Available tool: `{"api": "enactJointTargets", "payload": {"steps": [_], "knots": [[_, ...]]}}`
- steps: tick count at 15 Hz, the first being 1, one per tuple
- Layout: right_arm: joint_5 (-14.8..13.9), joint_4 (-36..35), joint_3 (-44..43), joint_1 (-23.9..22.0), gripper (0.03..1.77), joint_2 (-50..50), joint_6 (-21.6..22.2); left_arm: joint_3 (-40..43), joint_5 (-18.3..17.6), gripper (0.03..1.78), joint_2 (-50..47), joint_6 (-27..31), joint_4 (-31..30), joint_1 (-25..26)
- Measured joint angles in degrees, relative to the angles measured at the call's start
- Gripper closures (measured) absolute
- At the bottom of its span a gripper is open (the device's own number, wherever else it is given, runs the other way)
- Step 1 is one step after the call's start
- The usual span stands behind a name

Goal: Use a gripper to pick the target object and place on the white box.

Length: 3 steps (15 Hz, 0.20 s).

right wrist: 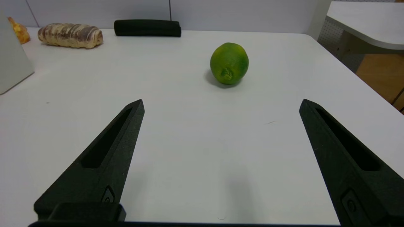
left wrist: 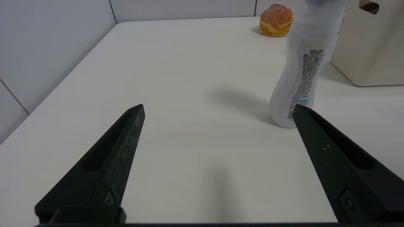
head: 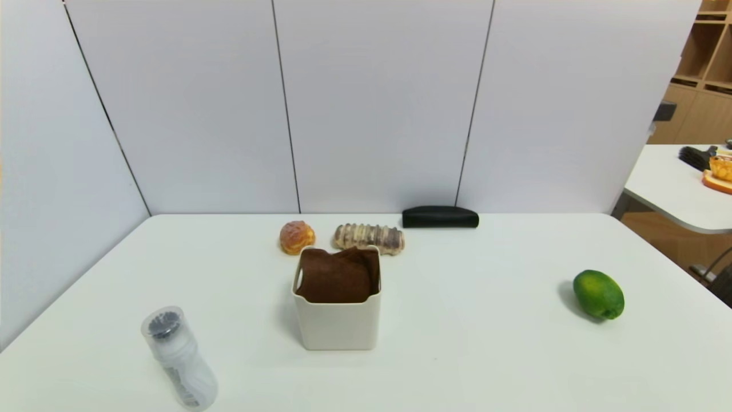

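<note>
The dark brown cloth towel [head: 337, 277] lies bunched in the top of the white box [head: 338, 326], which stands at the middle of the table. A side wall of the white box [left wrist: 372, 47] shows in the left wrist view, and an edge of the white box [right wrist: 11, 63] in the right wrist view. Neither arm shows in the head view. My left gripper [left wrist: 217, 108] is open over bare table near the front left. My right gripper [right wrist: 221, 104] is open over bare table near the front right, with nothing between its fingers.
A clear bottle [head: 178, 357] stands front left, close to my left gripper. A green fruit [head: 598, 294] lies at the right. Behind the box sit a round bun [head: 297, 237], a striped bread loaf [head: 369, 237] and a black case [head: 440, 217]. Another table [head: 675, 189] stands far right.
</note>
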Motion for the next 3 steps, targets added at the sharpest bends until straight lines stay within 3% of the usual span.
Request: {"api": "enactJointTargets", "payload": {"steps": [3], "knots": [[-0.29,0.0,0.0,0.0,0.1,0.0,0.56,0.0,0.0,0.12,0.0,0.0,0.0,0.02]]}}
